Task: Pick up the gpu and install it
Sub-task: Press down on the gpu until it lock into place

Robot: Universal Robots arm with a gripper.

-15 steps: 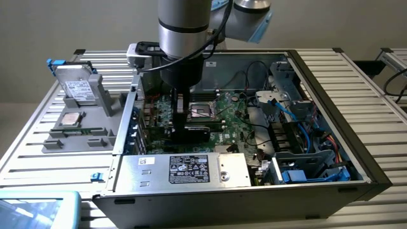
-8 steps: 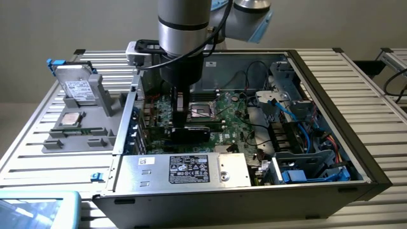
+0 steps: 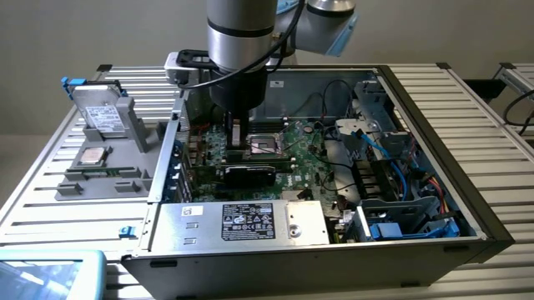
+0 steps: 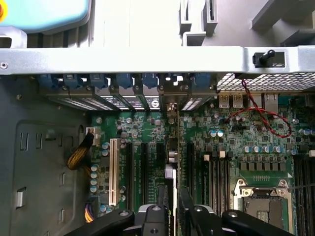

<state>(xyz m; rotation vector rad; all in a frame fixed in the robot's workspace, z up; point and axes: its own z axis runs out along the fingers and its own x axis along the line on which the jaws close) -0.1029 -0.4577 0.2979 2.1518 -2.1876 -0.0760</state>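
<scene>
The gpu stands on edge on the green motherboard inside the open computer case, its black shroud facing the exterior camera. My gripper reaches straight down into the case onto the card's upper edge. In the wrist view the gpu runs edge-on along an expansion slot toward the rear brackets. There my gripper has its black fingers drawn in close on either side of the card, closing on it.
The CPU socket lies just beside the gripper. Cables and drive cages crowd the exterior view's right of the case. The silver power supply spans the near side. A hard drive stands on a grey fixture outside the case.
</scene>
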